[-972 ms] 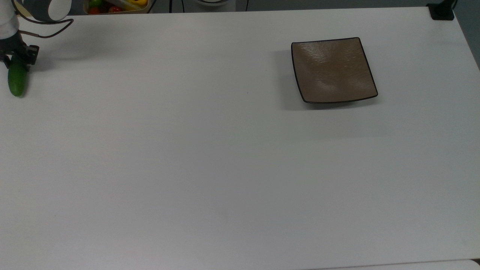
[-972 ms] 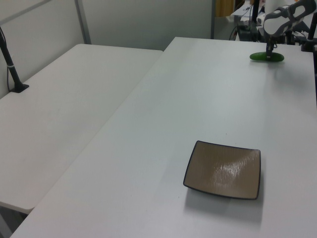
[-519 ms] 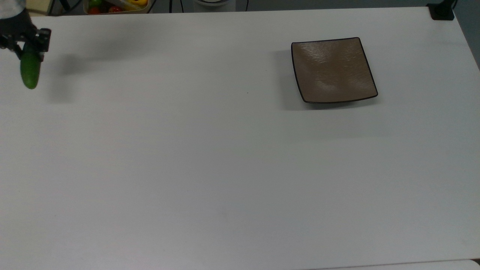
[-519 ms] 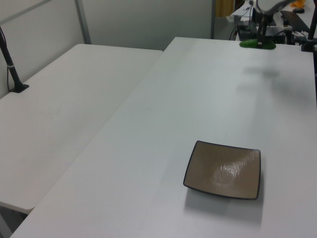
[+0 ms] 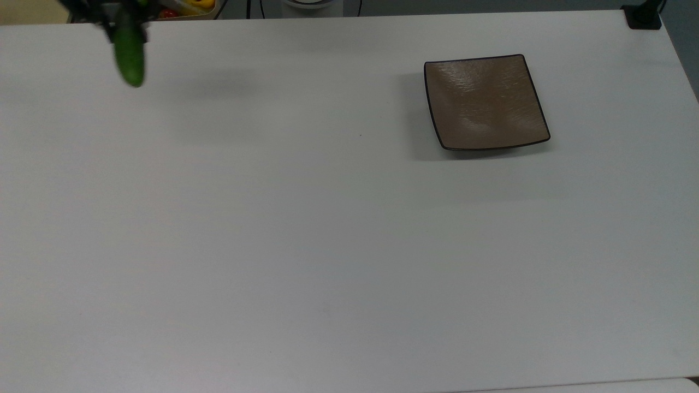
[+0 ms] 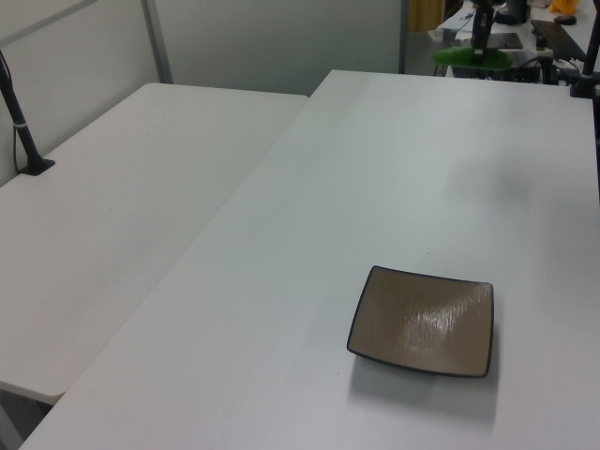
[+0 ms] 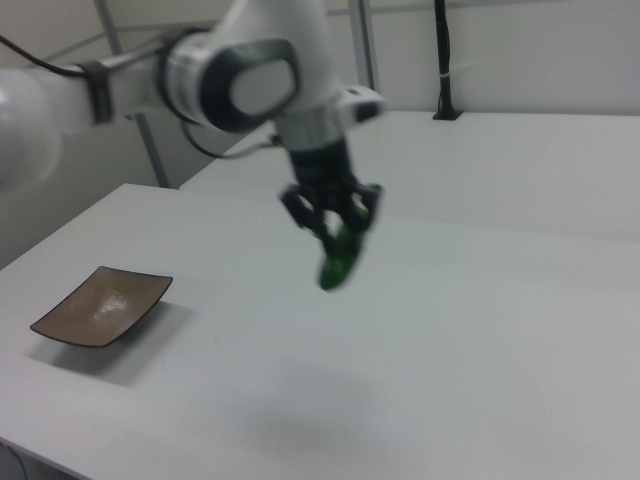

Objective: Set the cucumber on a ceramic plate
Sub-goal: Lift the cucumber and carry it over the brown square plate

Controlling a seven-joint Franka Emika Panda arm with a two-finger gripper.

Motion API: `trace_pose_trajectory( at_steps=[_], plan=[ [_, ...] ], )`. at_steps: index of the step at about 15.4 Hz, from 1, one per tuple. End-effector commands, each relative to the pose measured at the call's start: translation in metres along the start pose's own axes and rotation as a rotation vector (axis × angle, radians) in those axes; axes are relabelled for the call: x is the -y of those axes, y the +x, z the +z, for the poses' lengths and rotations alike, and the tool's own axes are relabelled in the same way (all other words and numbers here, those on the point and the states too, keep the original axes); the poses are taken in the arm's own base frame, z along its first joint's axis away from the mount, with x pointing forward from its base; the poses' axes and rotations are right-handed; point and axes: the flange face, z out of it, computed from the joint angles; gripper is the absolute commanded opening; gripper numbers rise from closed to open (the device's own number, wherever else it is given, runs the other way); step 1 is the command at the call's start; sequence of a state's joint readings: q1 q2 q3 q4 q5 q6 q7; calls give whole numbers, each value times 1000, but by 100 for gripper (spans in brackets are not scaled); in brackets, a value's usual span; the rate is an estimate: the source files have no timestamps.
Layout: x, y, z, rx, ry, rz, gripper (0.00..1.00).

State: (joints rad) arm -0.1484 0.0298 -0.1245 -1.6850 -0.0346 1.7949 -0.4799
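Right view, gripper [image 7: 335,228] clamped on cucumber [image 7: 338,258] (raised above table [image 7: 450,330]), ceramic plate [image 7: 100,305] well apart, bare.

Dark green cucumber [image 7: 337,258], smooth and plain, in a black gripper [image 7: 333,222] on a white arm [image 7: 200,75] with grey joints. Glossy brown ceramic plate [image 5: 485,102], thin black rim, faint ripples. White counter [image 5: 327,245] throughout.
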Motion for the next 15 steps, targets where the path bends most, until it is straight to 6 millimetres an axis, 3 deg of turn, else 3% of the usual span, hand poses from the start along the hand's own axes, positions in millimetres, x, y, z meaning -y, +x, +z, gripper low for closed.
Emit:
trace_pose_trajectory(
  at_steps=[1, 3, 4, 8, 11, 15],
  plan=[
    [80, 4, -30, -7, 111, -20, 13],
    [136, 11, -42, 14, 130, -28, 13],
    [180, 19, -42, 36, 136, -32, 13],
    [279, 30, -37, 68, 137, -9, 14],
    [342, 34, -21, 107, 126, 4, 14],
    [422, 44, 22, 142, 103, 3, 14]
  ],
)
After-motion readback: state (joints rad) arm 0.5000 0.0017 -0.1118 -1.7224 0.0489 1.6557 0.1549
